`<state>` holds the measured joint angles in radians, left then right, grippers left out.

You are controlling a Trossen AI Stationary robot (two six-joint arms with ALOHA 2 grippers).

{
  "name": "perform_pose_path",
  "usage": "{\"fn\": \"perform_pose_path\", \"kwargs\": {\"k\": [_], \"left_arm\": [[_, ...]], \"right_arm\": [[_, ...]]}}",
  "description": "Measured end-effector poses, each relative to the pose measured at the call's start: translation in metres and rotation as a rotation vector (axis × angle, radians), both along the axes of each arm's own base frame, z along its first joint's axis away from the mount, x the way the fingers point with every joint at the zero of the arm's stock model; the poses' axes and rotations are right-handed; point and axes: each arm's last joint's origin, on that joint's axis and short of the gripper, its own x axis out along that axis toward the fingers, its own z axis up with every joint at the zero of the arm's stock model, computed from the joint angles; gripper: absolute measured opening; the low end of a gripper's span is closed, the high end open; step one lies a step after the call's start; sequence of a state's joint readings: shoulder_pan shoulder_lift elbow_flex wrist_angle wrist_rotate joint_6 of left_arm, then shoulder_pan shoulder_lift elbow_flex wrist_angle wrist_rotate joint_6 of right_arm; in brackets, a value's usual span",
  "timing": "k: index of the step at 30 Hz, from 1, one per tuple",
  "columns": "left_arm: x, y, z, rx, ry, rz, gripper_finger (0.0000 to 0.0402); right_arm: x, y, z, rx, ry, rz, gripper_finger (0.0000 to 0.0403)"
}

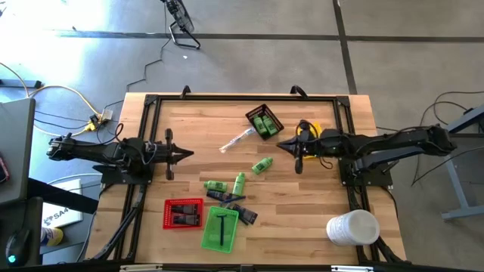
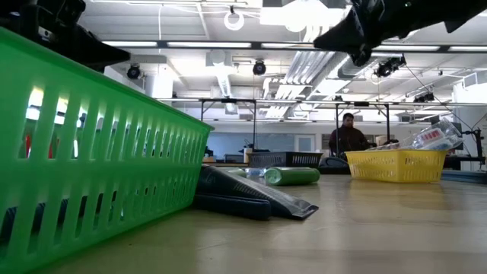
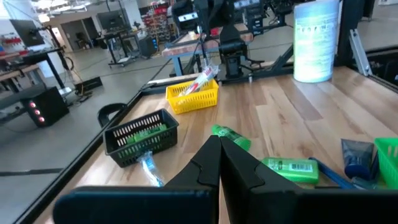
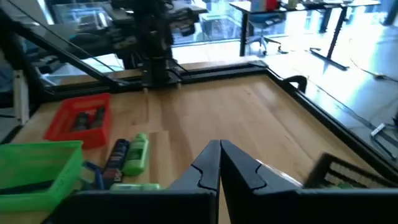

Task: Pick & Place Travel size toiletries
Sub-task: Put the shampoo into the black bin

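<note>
Wooden table [image 1: 318,219] framed by black rails, toiletries scattered mid-board. Left gripper [image 1: 189,154] at left side of table, fingers pressed together, nothing held, pointing toward centre; same closed tips in left wrist view [image 3: 220,163]. Right gripper [image 1: 281,145] at right of centre, also pinched shut and empty, just beside yellow tray [image 1: 311,132], tips facing the left arm; closed tips again in right wrist view [image 4: 220,163].

Black tray [image 1: 265,122] near far edge, holding green bottles [image 1: 264,125]. Clear-wrapped stick [image 1: 237,140] lying loose just left of black tray. Lone green bottle [image 1: 262,165] on bare wood between the two grippers, nearer the right one. Two more green bottles [image 1: 238,183] and [image 1: 215,185] below centre, close together, first one upright in the picture, second lying crosswise. Dark flat packets [image 1: 233,205] bunched just below them, touching or overlapping each other. Red tray [image 1: 184,213] at near-left with dark pieces [image 1: 182,214] inside. Green tray [image 1: 220,228] right beside red one, thin dark stick [image 1: 222,229] inside. White cylinder [image 1: 352,227] at near-right corner, well apart from everything.

Low view: green tray wall [image 2: 91,167] up close, dark packet [image 2: 251,196] against it, green bottle [image 2: 291,176] farther back, yellow tray [image 2: 396,165] with clear-wrapped item [image 2: 435,138] sticking out. Person [image 2: 348,137] in room behind.
</note>
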<state>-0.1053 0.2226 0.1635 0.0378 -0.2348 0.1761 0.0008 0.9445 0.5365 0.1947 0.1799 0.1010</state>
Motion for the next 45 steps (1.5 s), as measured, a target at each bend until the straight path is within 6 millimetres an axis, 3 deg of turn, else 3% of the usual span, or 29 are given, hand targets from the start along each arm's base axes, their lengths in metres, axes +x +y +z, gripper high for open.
{"fn": "perform_pose_path", "kwargs": {"k": [7, 23, 29, 35, 40, 45], "left_arm": [[0.000, 0.000, 0.002, -0.058, -0.023, 0.002, 0.0000], [0.000, 0.000, 0.001, -0.078, -0.021, 0.003, 0.0000], [0.000, 0.000, -0.001, -0.074, 0.005, 0.005, 0.0000], [0.000, 0.000, -0.005, -0.071, 0.040, 0.006, 0.0000], [0.000, 0.000, -0.005, -0.071, 0.038, 0.006, 0.0000], [0.000, 0.000, -0.004, -0.071, 0.035, 0.005, 0.0000]], "right_arm": [[0.035, 0.000, 0.002, -0.057, 0.102, 0.012, 0.0002], [0.084, 0.000, 0.001, -0.049, 0.677, -0.033, 0.0003], [0.102, 0.000, -0.008, -0.060, 0.727, -0.024, 0.0003], [0.105, 0.000, -0.013, -0.078, 0.743, -0.039, 0.0006], [0.106, 0.003, -0.013, -0.088, 0.736, -0.032, 0.0052], [0.107, 0.005, -0.013, -0.090, 0.729, -0.027, 0.0145]]}}
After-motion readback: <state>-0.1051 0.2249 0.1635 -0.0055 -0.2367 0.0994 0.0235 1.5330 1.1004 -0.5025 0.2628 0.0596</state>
